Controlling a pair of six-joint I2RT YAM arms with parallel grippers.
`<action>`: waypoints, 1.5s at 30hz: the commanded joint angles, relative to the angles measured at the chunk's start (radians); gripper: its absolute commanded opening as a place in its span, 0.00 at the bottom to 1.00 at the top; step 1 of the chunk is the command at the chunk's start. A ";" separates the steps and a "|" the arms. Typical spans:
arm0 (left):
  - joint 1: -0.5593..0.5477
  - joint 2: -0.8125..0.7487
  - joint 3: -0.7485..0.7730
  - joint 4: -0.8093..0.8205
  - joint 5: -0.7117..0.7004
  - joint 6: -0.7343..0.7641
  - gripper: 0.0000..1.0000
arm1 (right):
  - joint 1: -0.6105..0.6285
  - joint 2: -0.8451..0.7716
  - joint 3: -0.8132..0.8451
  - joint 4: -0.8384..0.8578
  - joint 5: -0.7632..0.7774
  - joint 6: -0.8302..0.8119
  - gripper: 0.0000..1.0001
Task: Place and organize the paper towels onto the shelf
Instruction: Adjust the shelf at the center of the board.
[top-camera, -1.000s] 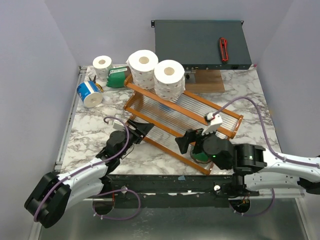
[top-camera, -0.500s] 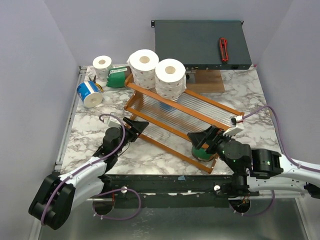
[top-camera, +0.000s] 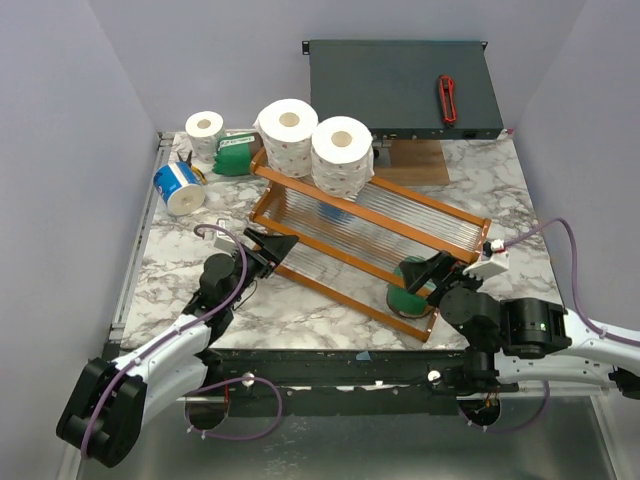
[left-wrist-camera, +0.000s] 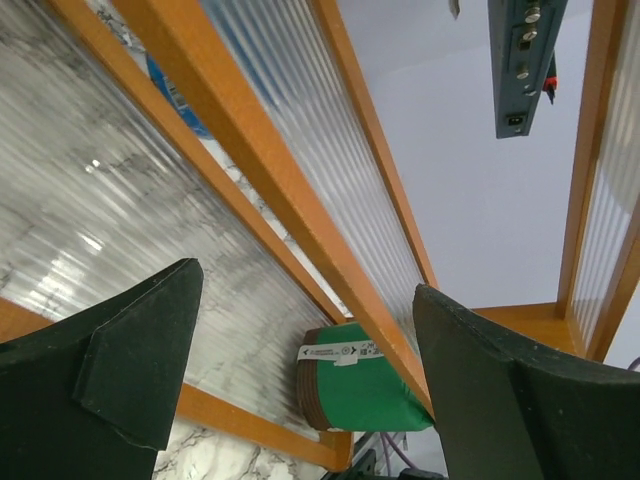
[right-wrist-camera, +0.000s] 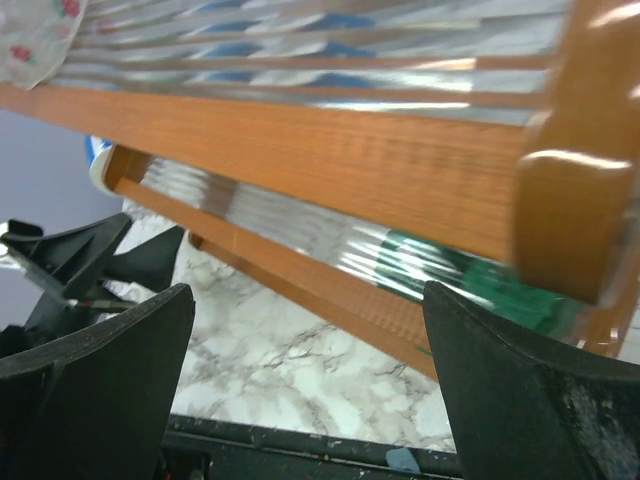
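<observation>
Rack check: the long orange-brown wooden shelf with clear ribbed plastic tiers sits diagonally mid-table on the marble top, running far-left to near-right.

In or on the shelf:
- big bare white paper towel roll and second big white roll, both upright on the top tier at the far-left end, side by side and touching
- green-wrapped roll low at the near-right end, seen through the plastic; can't tell which tier
- blue patch visible through the tiers below the second big white roll; can't tell what it is

Still loose on the table, far-left: small white roll, second green-wrapped roll just beside the shelf corner, and blue-wrapped roll on its side.

Left gripper: fingers spread, nothing between them, at the shelf's near-left end facing a frame rail.

Right gripper: fingers wide apart, gripping nothing, at the near-right corner just above the green-wrapped roll.

Far edge: flat dark grey metal box with a red-handled tool on top.
</observation>
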 joint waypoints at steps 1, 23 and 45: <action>0.008 0.009 0.051 0.020 0.018 0.028 0.86 | -0.004 -0.014 0.004 -0.152 0.173 0.131 0.98; 0.219 -0.319 0.229 -0.732 -0.034 0.231 0.93 | -0.003 0.046 0.037 0.042 0.147 -0.210 1.00; 0.402 0.043 0.484 -0.637 0.157 0.661 0.72 | -0.003 0.107 0.004 0.398 -0.285 -0.658 1.00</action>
